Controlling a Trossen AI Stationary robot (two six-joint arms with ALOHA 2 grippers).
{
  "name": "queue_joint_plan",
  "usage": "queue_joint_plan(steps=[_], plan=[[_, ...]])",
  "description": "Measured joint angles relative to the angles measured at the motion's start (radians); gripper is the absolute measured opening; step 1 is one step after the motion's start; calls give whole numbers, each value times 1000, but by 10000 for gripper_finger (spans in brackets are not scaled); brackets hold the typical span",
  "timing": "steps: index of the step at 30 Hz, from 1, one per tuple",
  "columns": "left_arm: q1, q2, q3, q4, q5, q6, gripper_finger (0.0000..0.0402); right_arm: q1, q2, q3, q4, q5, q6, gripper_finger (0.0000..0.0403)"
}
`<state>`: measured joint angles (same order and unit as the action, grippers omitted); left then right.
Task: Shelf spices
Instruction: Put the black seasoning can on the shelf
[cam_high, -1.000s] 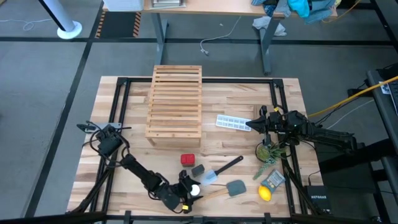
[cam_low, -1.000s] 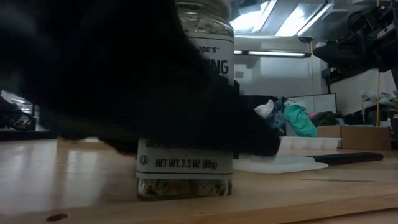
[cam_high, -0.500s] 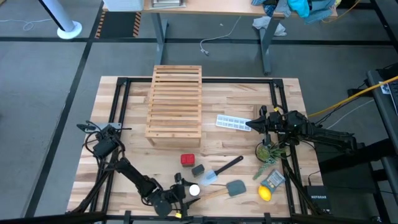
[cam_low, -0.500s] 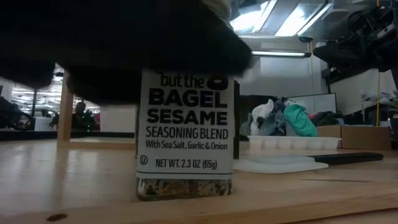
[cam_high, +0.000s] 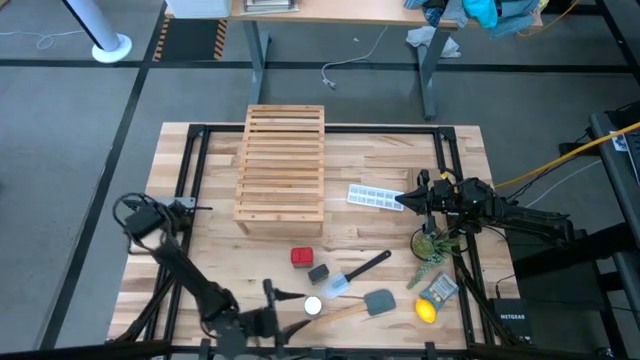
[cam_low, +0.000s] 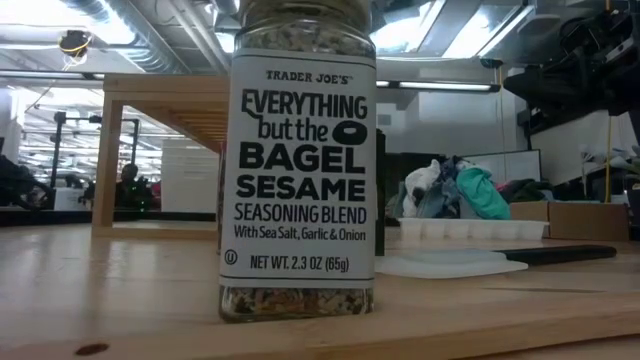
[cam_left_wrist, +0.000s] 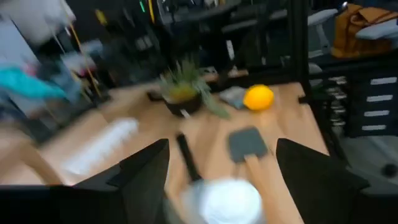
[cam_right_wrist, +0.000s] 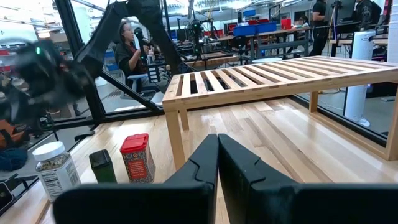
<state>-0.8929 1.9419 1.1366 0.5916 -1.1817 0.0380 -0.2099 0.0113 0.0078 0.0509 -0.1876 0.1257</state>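
The left hand (cam_high: 268, 300) is blurred at the worktop's (cam_high: 400, 160) six o'clock edge, fingers apart beside the white-lidded jar (cam_high: 313, 306), lid cropped in the low view. Right hand (cam_right_wrist: 217, 163) pressed together.

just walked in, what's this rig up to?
Spice shelving, nothing shelved yet. The left gripper sits open at the table's near edge beside the clear jar, not gripping it. The red container and black container stand on the table in front of the shelf, which holds nothing. The right gripper waits shut on the right side, over the ice-cube tray.
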Motion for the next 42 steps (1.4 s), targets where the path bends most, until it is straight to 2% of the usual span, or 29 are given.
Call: queue_joint_plan(steps=[6, 9, 11, 14, 18, 23, 26, 29, 33, 38, 42], plan=[[-79, -208, 0, -31, -165, 296, 289, 0, 0, 0, 17, -6, 0, 17], [-117, -320, 0, -149, -176, 325, 289, 0, 0, 0, 63, -6, -1, 17], [-140, -389, 0, -275, -175, 283, 289, 0, 0, 0, 71, -6, -1, 17], [-166, -485, 0, -491, -177, 128, 289, 0, 0, 0, 70, -6, 0, 17], [-190, -584, 0, -840, -219, -186, 289, 0, 0, 0, 71, -14, 43, 17], [-223, -648, 0, -1374, -329, -739, 289, 0, 0, 0, 81, -155, 133, 17], [-241, -655, 0, -1671, -348, -1090, 289, 1, 0, 0, 104, -260, 171, 17], [-249, -650, 0, -1894, -352, -1368, 289, 1, 1, 0, 180, -306, 210, 17], [-247, -644, -10, -2050, -356, -1567, 289, 1, 1, 4, 278, -336, 216, 17], [-238, -644, -88, -2062, -360, -1653, 289, 1, 4, 38, 280, -348, 171, 20], [-237, -645, -165, -2077, -360, -1745, 289, 1, 21, 64, 283, -364, 132, 57]])
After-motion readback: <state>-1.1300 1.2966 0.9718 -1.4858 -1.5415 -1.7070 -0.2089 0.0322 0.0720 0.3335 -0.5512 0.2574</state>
